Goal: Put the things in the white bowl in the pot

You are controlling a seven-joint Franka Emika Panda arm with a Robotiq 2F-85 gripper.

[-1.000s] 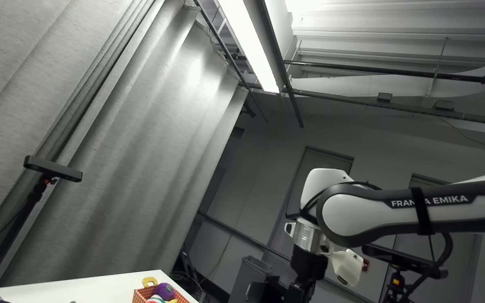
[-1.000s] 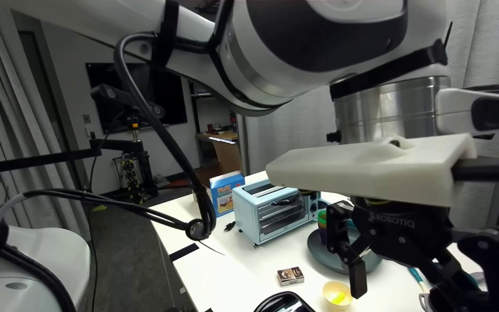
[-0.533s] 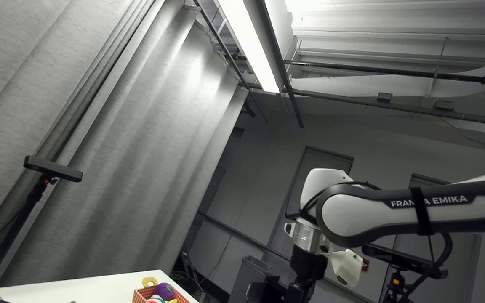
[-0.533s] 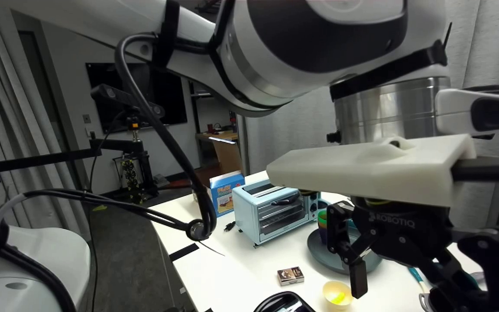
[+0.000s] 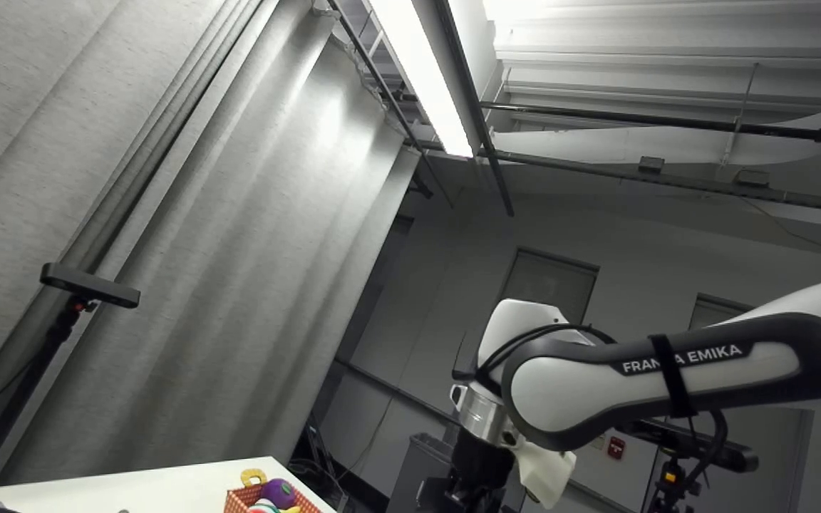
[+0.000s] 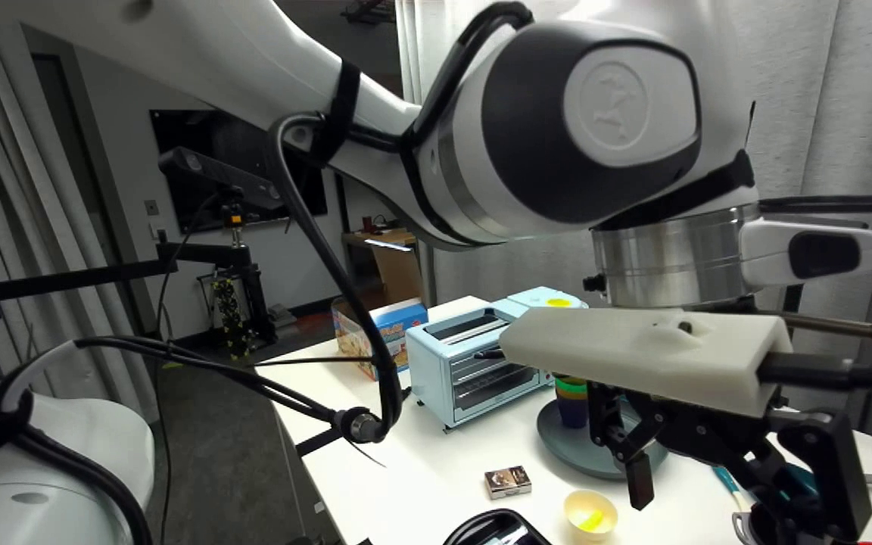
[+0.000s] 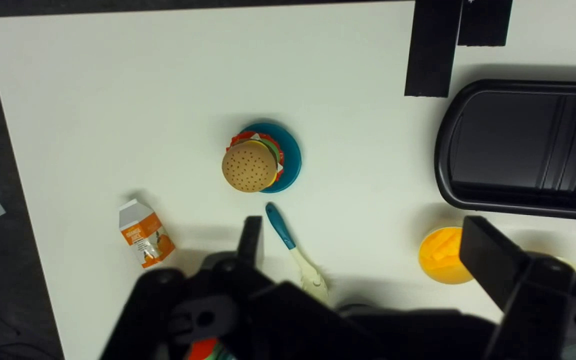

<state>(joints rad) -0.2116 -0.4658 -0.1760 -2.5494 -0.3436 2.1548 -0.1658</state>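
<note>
Wrist view: gripper (image 7: 362, 241), lower half, jaws apart, empty. Yellow piece (image 6: 593, 521) in pale bowl (image 6: 584, 499), likely the task's, bottom right-of-centre in an exterior view. Step, presumably: pick; next, align above, descend. Pot: unidentified.

The worktop (image 7: 118, 95) is white, the bowl (image 6: 580, 502) cream, the toaster oven (image 6: 472, 367) pale blue, that bun (image 7: 249, 166) tan, dark-speckled.
</note>
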